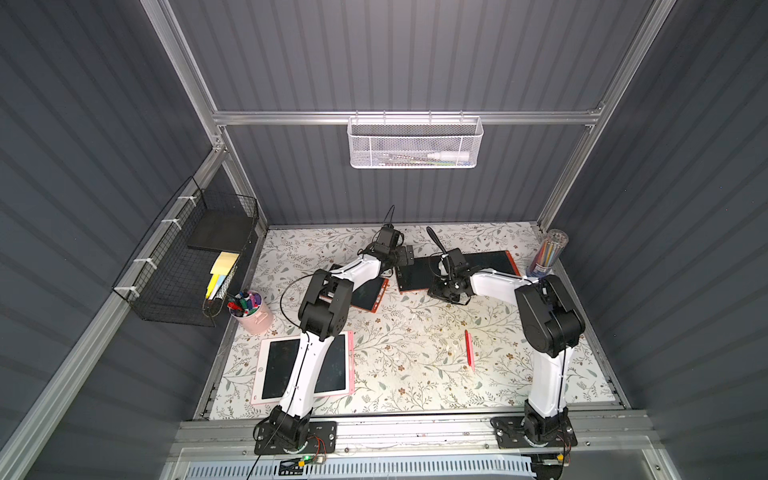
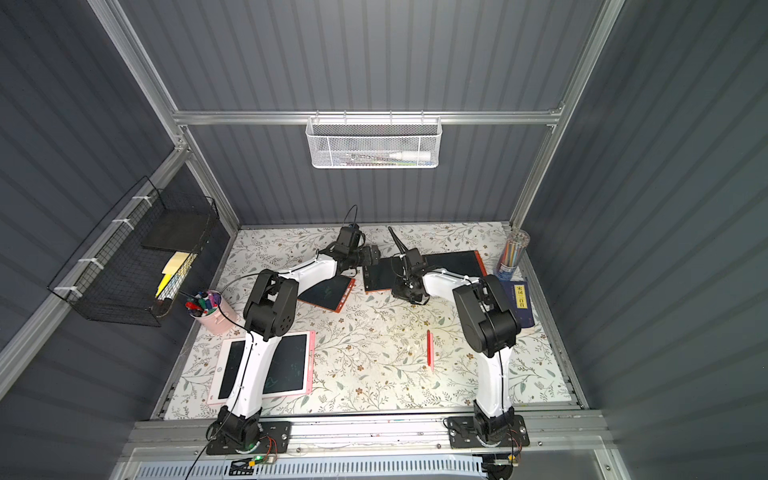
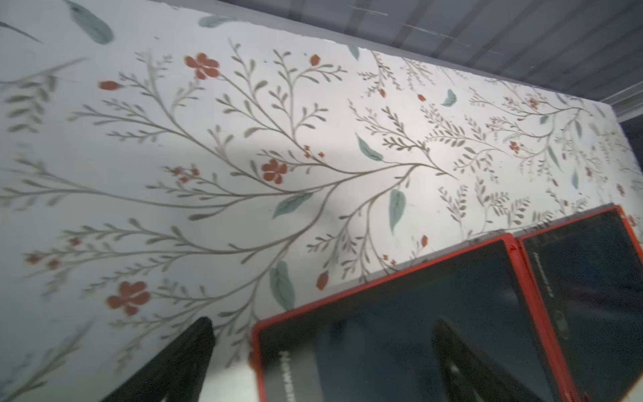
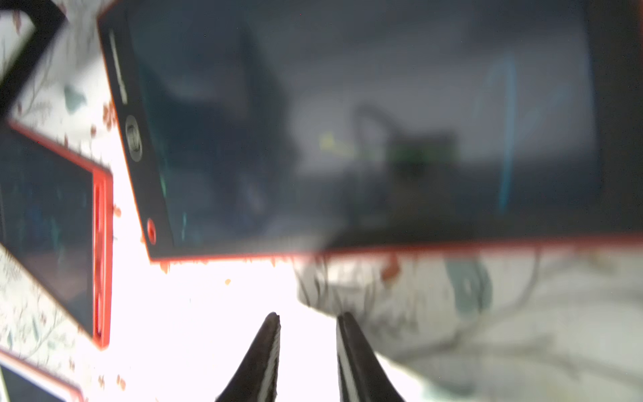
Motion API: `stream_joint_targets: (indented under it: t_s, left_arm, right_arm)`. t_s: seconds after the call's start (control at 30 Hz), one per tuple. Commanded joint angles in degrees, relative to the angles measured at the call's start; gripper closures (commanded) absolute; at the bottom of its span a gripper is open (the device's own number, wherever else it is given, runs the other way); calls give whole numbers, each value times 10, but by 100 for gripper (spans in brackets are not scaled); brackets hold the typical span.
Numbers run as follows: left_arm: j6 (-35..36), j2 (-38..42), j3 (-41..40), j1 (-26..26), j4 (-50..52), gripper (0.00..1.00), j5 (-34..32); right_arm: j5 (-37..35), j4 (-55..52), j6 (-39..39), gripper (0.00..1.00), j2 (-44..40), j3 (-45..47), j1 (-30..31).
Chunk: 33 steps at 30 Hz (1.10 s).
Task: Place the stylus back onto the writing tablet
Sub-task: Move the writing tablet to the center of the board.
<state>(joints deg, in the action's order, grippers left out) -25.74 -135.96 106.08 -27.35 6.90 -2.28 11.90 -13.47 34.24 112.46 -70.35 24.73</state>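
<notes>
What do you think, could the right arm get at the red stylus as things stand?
Probably yes. The stylus lies on bare table near the right arm, nothing on it and a pink stylus right beside it, and the right gripper is empty with jaws apart.

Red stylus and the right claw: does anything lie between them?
Nothing: only bare flowered tabletop separates the red stylus from the right gripper, in both top views.
</notes>
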Motion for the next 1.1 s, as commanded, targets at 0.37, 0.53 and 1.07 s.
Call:
stream_joint_targets:
  t_s: [0.37, 0.53, 1.07]
  left_arm:
    - [50, 113, -73, 155, 74, 1, -165]
    - [53, 100, -73, 186, 74, 1, -170]
    - [53, 87, -107, 198, 63, 1, -140]
  right_arm:
    - [51, 26, -4, 60, -141, 94, 32]
    - [72, 28, -11, 48, -175, 111, 41]
    - [78, 28, -15, 1, -222, 149, 42]
